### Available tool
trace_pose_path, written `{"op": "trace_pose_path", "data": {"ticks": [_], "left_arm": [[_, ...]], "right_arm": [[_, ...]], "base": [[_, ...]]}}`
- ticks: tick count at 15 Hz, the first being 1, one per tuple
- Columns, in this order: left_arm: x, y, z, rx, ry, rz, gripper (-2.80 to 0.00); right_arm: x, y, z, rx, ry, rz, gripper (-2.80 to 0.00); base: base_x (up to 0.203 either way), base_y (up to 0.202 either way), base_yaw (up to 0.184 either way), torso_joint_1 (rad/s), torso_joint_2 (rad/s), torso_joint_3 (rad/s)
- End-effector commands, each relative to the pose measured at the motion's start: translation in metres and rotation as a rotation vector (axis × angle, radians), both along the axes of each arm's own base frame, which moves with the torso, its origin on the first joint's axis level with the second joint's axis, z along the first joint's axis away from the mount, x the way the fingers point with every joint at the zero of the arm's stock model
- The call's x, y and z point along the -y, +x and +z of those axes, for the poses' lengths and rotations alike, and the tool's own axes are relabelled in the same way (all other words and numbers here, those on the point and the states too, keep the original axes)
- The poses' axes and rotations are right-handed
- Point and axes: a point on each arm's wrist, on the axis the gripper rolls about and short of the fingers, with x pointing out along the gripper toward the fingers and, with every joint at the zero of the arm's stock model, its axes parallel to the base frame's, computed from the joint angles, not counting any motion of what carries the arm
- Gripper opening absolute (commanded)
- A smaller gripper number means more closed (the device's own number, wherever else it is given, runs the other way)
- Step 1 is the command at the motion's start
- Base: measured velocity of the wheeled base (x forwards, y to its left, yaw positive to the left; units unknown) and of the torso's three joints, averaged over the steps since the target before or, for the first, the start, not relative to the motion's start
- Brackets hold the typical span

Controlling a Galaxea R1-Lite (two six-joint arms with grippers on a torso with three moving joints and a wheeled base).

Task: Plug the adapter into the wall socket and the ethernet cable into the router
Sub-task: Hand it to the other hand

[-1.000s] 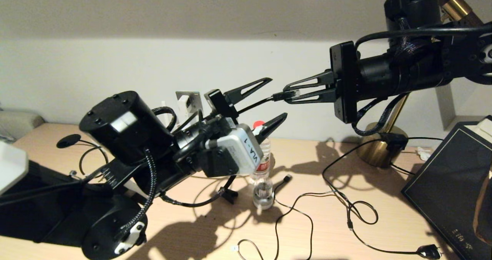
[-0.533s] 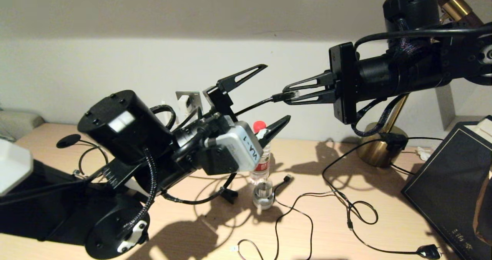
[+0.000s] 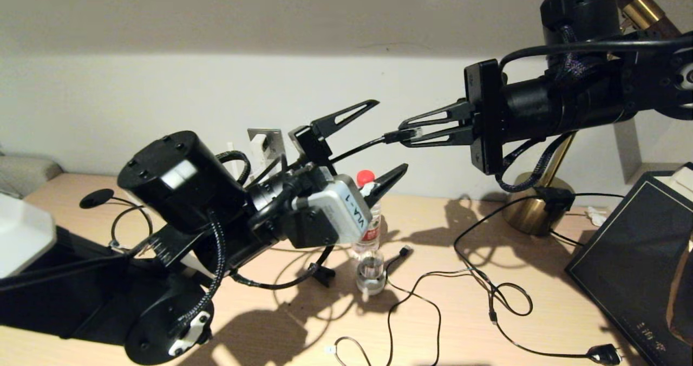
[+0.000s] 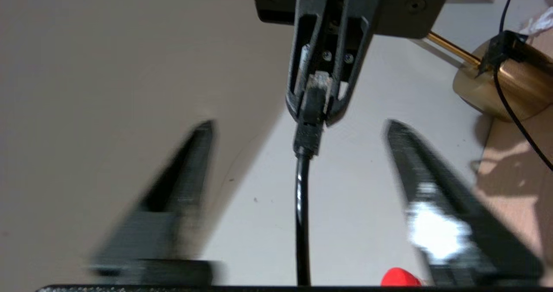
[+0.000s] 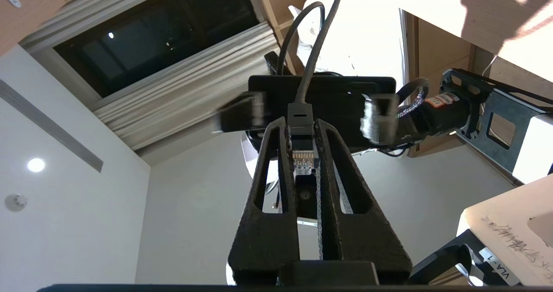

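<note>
My right gripper is held high above the table and is shut on the ethernet cable's clear-tipped connector. The thick black ethernet cable runs from it down-left, passing between the fingers of my left gripper. The left gripper is open, straddling the cable without touching it, its tips just short of the right gripper. The grey wall socket shows behind the left arm, with a white block against it, mostly hidden. A white slab sits at the far left; I cannot tell whether it is the router.
On the wooden table stand a clear water bottle with a red cap and a brass lamp base. Thin black cords loop across the middle, ending in a black plug. A dark flat box lies at the right.
The left gripper's fingers have spread wider around the cable than a second ago, and the left arm has shifted slightly right. The right gripper has held still with the connector.
</note>
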Motion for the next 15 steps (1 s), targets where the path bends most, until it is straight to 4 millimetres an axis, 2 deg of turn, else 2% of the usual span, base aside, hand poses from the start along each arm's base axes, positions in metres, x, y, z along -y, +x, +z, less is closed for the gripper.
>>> {"op": "trace_pose_path", "data": {"ticks": [1, 15], "left_arm": [[0.0009, 0.0004, -0.0018, 0.005, 0.003, -0.001, -2.8], [0.0011, -0.0003, -0.0023, 0.005, 0.004, -0.004, -2.8]], "right_arm": [[-0.0002, 0.0001, -0.0004, -0.011, 0.002, 0.004, -2.8], [-0.001, 0.0045, -0.0047, -0.021, -0.004, 0.001, -2.8]], "base": [[0.0, 0.0, 0.0, 0.0, 0.0, 0.0], [0.0, 0.0, 0.0, 0.0, 0.0, 0.0]]}}
